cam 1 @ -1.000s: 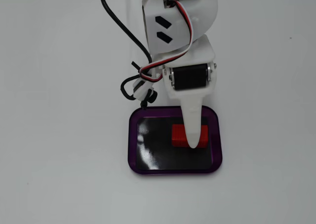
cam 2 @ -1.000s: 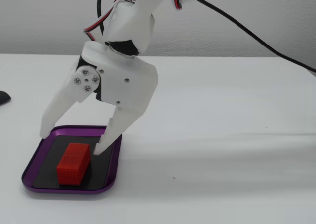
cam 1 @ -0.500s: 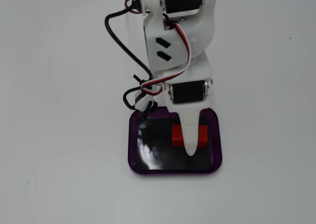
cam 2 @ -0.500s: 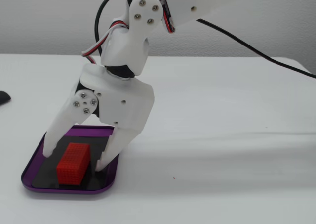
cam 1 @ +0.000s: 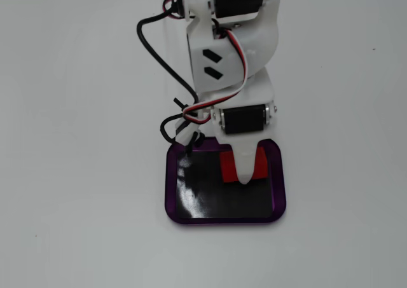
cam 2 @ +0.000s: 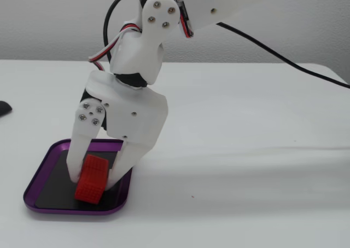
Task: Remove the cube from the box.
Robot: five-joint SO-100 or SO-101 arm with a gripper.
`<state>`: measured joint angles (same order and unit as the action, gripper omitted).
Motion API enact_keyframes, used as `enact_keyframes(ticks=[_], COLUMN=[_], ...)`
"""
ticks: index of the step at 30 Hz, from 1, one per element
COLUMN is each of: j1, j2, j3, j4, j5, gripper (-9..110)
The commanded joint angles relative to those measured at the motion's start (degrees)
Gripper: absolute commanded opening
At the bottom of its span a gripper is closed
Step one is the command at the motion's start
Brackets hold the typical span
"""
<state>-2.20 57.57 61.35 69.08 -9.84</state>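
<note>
The box is a shallow purple-rimmed tray with a glossy black bottom; it lies on the white table and also shows in the other fixed view. The red cube is over the tray's far right part, partly hidden under a white finger. From the side, the cube stands tilted between the two white fingers, its lower end at the tray bottom. My gripper reaches down into the tray and is closed on the cube, as the side view shows.
The white arm stands behind the tray, with black and coloured cables looping at its left. A black cable runs to the right over the table. A dark object sits at the left edge.
</note>
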Motion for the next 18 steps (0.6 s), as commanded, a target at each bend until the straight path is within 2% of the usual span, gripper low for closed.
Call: enact_keyframes(ticks=[1, 11, 18], j1=[0.00, 0.09, 2.11], j2=[2.81, 21.88, 36.83], j3=[-4.22, -11.25, 2.99], j4=[2.02, 10.72, 9.84], j5=[-0.35, 0.00, -0.26], gripper=[0, 0, 0])
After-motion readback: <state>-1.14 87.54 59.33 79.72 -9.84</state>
